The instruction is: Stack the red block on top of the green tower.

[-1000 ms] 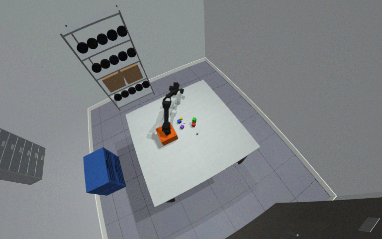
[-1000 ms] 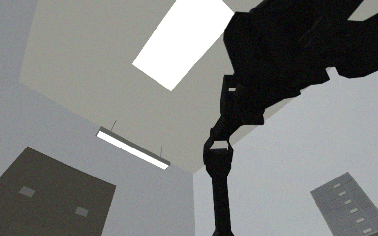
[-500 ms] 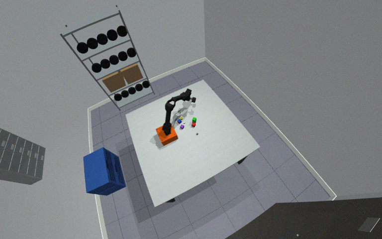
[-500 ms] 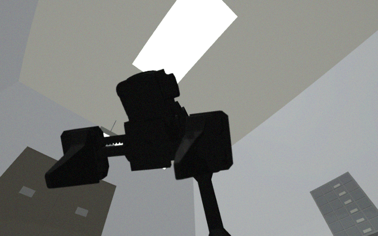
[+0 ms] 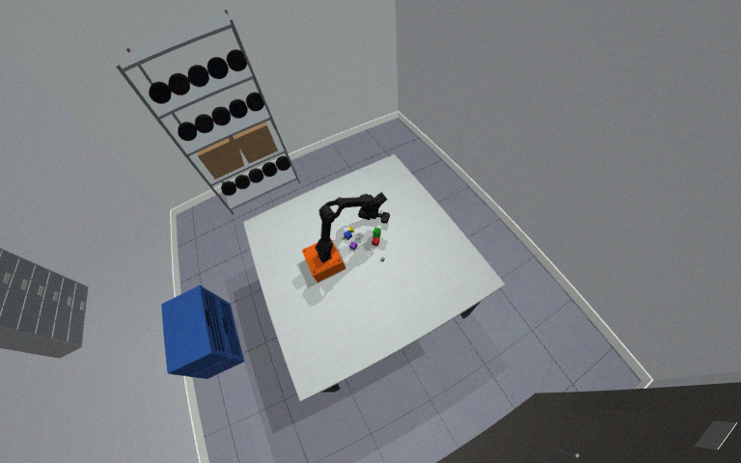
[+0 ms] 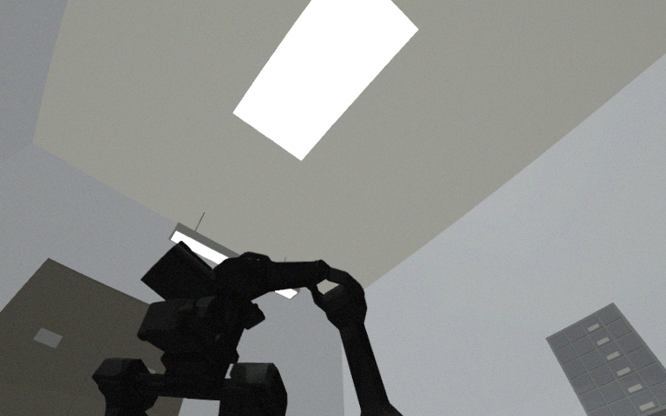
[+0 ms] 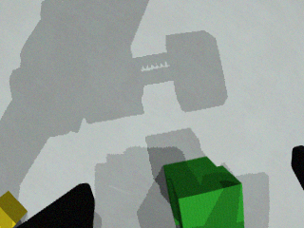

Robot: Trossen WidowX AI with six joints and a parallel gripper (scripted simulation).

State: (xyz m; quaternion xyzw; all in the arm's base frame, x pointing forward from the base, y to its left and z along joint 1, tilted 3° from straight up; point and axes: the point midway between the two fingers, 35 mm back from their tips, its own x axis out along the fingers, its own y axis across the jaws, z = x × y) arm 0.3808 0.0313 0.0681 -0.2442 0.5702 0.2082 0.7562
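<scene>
Landmark: the green tower (image 5: 376, 232) (image 7: 210, 209), upright on the white table (image 5: 425, 257) (image 7: 271, 123). Seen from the wrist, its upper outline is stepped.

Red block (image 5: 375, 241): low, immediately beside the tower, on its lower side in the top view. Whether the two touch, cannot tell. It is not on top; stack not made.

Gripper (image 5: 375, 214) (image 6: 186, 402) (image 7: 197, 178): jaws spread wide, nothing pinched. In the top view it hangs just past the tower, on the side away from the red block. In the wrist view the tower shows between the two dark fingers, nearer the lower edge; height above it hard to judge.

Arm (image 5: 326, 226) (image 6: 363, 362): rises from an orange base (image 5: 332, 271), well apart from the tower, to its left in the top view, then bends over toward the tower's far side.

Other pieces, same view, left of the tower: purple block (image 5: 353, 245) nearest the base's level, blue block (image 5: 347, 234) a little farther out, yellow block (image 5: 350, 230) (image 7: 9, 211) close against the blue one, partly hidden. A tiny grey thing (image 5: 382, 259) lies below the tower, past the red block; too small to identify.
</scene>
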